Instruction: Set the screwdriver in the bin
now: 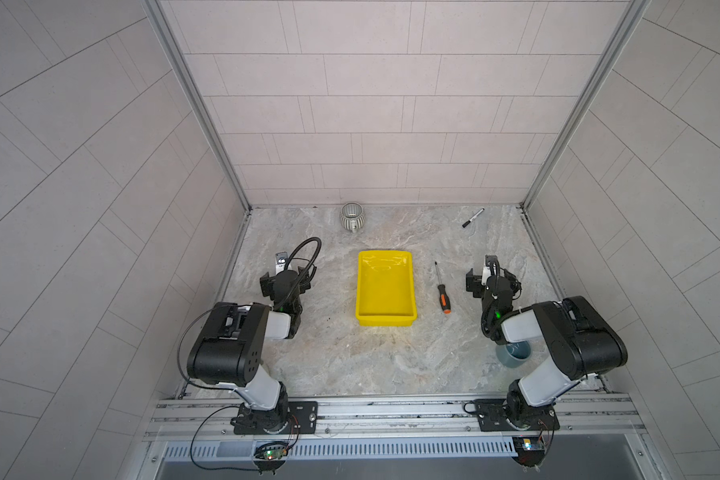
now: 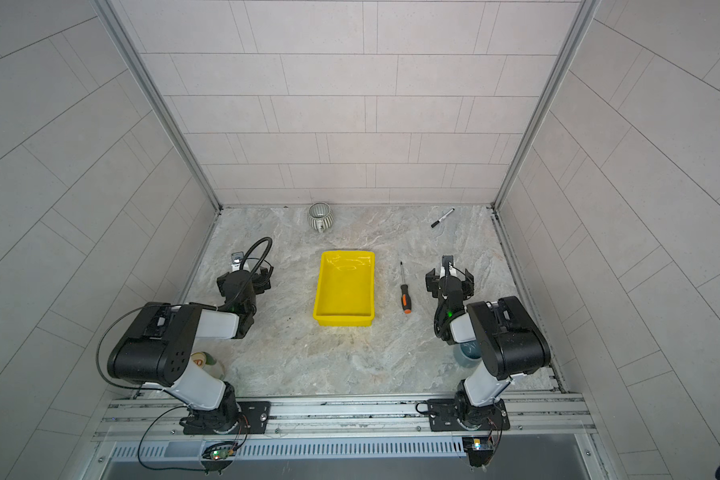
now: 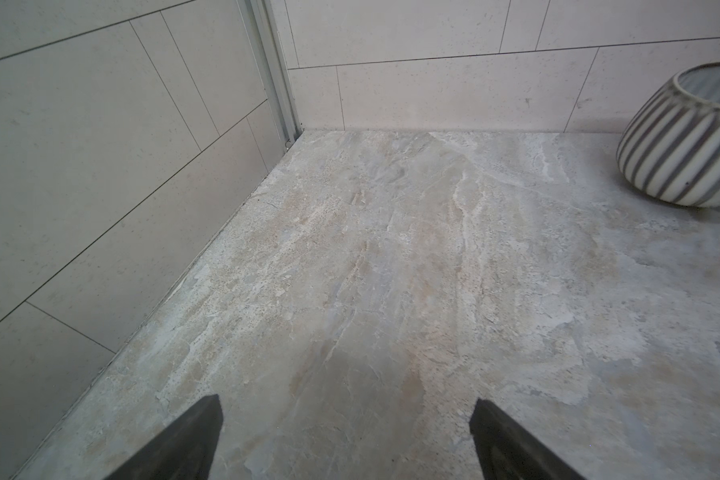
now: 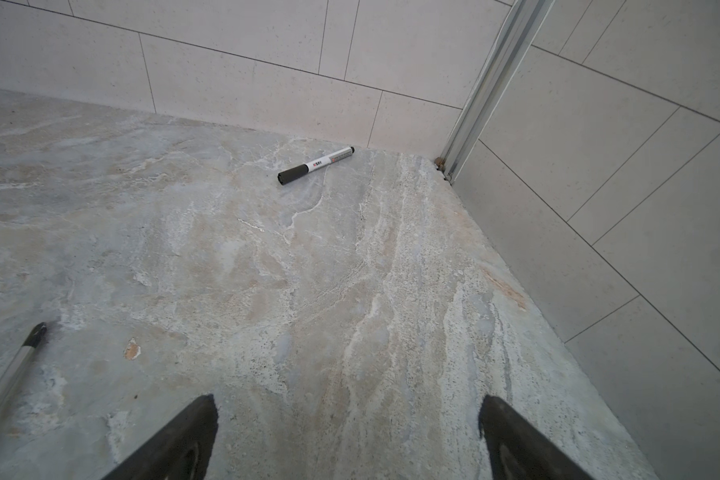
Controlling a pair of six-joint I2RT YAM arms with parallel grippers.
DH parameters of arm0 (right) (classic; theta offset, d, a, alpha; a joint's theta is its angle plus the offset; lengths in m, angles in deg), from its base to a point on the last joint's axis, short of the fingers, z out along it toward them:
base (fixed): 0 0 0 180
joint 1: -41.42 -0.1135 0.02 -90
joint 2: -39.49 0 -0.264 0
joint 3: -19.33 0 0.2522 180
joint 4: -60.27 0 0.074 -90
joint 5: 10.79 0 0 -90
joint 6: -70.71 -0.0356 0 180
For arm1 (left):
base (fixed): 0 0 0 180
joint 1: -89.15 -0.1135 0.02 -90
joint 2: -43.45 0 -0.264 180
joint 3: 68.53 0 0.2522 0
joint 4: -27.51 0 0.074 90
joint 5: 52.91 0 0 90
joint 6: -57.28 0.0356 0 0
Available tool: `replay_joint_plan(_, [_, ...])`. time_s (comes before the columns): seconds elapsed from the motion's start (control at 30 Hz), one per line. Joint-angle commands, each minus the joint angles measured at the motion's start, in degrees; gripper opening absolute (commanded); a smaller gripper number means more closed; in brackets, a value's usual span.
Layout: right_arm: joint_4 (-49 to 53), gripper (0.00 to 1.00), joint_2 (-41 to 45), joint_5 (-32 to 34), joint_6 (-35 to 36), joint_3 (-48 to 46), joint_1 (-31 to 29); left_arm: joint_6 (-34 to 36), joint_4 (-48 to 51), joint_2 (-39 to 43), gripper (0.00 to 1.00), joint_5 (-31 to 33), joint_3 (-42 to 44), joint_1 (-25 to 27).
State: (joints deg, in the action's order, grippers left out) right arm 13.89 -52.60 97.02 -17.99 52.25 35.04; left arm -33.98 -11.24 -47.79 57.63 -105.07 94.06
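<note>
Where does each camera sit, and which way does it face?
Top views: above the front rail, looking down on table, bin, screwdriver; both arms show.
Left wrist: on the left arm, faces the back-left corner; open left gripper shows.
Right wrist: on the right arm, faces the back-right corner; open right gripper shows.
Shared: striped mug in left wrist and top views.

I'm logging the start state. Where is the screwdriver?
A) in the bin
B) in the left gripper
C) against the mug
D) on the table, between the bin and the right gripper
D: the screwdriver lies flat on the table, apart from the bin on one side and the open, empty right gripper on the other.
</note>
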Motion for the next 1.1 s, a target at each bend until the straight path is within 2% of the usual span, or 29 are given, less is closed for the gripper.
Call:
replay_joint_plan(0.0, [-1.0, 0.99, 1.0, 0.3, 0.2, -0.5, -0.3, -0.1, -2.0, 0.0, 1.0, -0.1, 0.6, -0.1])
replay_joint_plan(0.7, [-0.4, 0.99, 1.0, 0.3, -0.1, -0.3, -0.2, 0.4, -2.9, 0.2, 1.0, -1.1, 1.1, -0.1])
replay_joint_plan(0.77, [-3.1, 0.99, 1.0, 1.4, 0.3, -1.5, -0.4, 2.1, -6.5, 0.8, 1.0, -4.3, 3.1, 0.1])
replay_joint_plan(0.83, [-6.5, 0.99, 1.7, 8.0, 0.6, -3.2, -2.4, 3.7, -9.6, 3.3, 1.0, -6.2, 5.6, 0.7])
replay_joint_plan(0.87, [-8.4, 0.99, 2.5, 8.2, 0.6, -4.6, -2.5, 4.3, -8.8, 5.7, 1.0, -5.4, 5.7, 1.2])
replay_joint_plan(0.93, [-9.9, 0.99, 7.1, 17.3, 5.1, -6.0, -7.6, 5.2, 0.5, 14.3, 1.0, -1.5, 6.4, 3.8])
replay_joint_plan(0.97, [-8.4, 0.99, 9.9, 19.3, 8.6, -5.9, -10.6, 4.0, 8.1, 18.8, 1.0, 0.4, 4.4, 5.1])
replay_joint_plan(1.0, [-4.4, 0.99, 13.6, 21.7, 11.7, -5.0, -14.2, 0.4, 17.7, 24.0, 1.0, 1.2, 1.6, 6.3])
replay_joint_plan(1.07, [10.3, 0.99, 21.6, 27.1, 13.6, -0.6, -21.0, -6.4, 34.3, 32.1, 1.0, -2.9, -4.3, 7.0])
